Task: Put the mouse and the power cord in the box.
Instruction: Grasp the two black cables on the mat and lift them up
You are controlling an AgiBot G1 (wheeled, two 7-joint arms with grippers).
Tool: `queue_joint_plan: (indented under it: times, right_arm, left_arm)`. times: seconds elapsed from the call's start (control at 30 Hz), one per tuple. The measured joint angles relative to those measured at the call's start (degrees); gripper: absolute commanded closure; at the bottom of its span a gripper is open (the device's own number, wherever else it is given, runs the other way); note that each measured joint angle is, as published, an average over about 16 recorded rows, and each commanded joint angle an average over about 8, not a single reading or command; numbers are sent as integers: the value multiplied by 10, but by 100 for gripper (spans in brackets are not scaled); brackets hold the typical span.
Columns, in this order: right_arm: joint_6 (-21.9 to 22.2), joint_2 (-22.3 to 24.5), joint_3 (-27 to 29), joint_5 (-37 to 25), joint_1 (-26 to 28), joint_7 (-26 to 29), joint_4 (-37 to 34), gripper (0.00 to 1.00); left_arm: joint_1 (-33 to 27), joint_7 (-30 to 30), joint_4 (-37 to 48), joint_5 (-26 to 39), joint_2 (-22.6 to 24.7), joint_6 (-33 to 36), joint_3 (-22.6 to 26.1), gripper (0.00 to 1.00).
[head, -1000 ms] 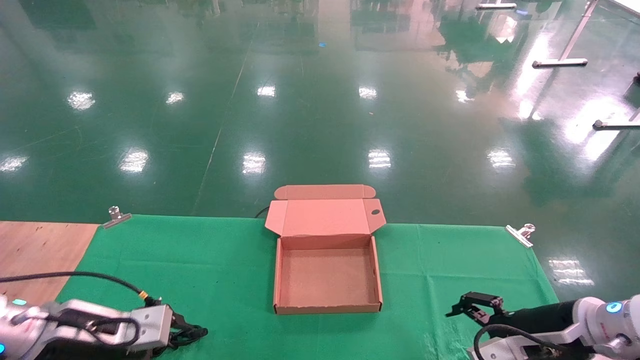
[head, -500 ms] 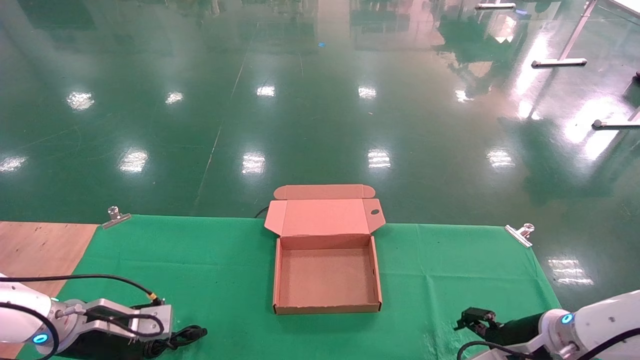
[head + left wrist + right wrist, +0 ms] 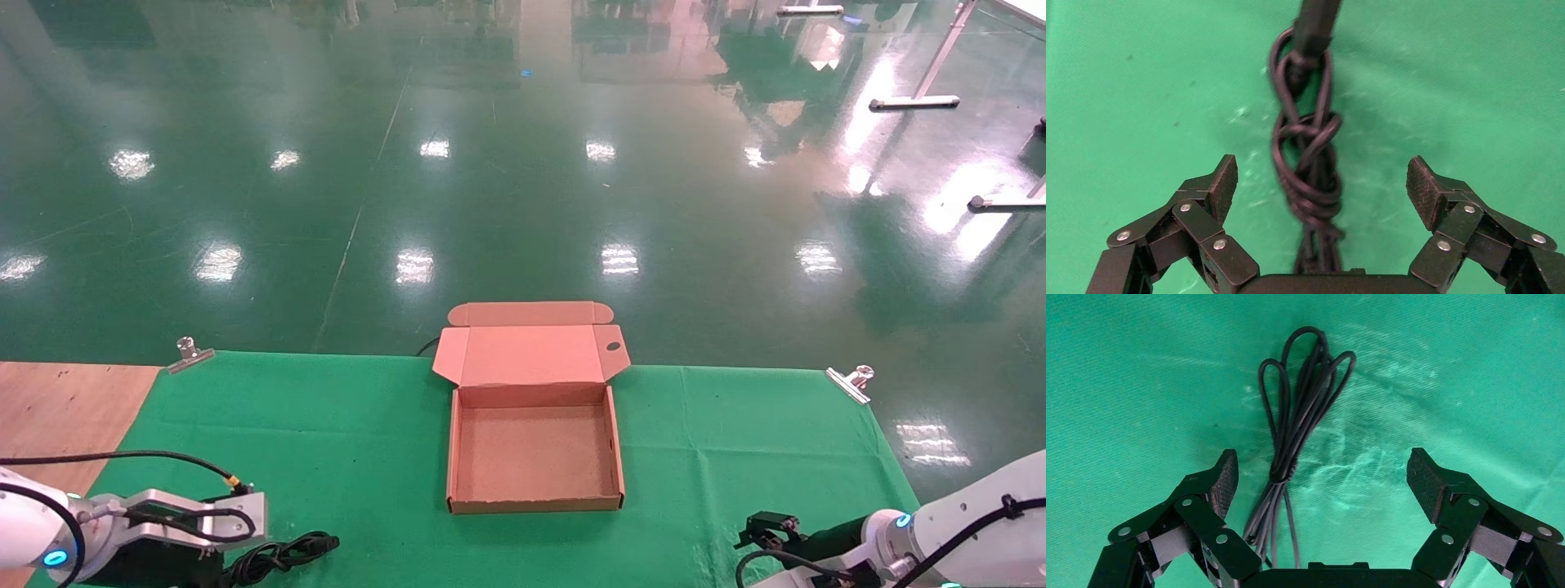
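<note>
Since the earlier frame both arms have dropped lower. The left tool (image 3: 1324, 187) hangs wide over the power cord (image 3: 1309, 165); the right tool (image 3: 1321, 478), equally wide, straddles the mouse's thin cable (image 3: 1297, 429). The box (image 3: 535, 498) is empty. Advice: close squarely across each bundle's middle.

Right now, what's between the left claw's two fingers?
In the left wrist view, the thick black power cord lies bundled on the green cloth, between the open fingers of the left gripper, touching neither.
</note>
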Motion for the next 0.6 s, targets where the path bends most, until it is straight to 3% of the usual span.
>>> queue_joint_plan:
  times: [0.07,0.6]
  right_arm:
    - [1,-4,0,2,5,-9,-13,100]
    - [-16,-13,4,18,28,-50,-63,100]
  left_arm:
    - [-4,8,13,0,2,-3,0,100]
    - [-22,41,75,8,17,-14,4,100]
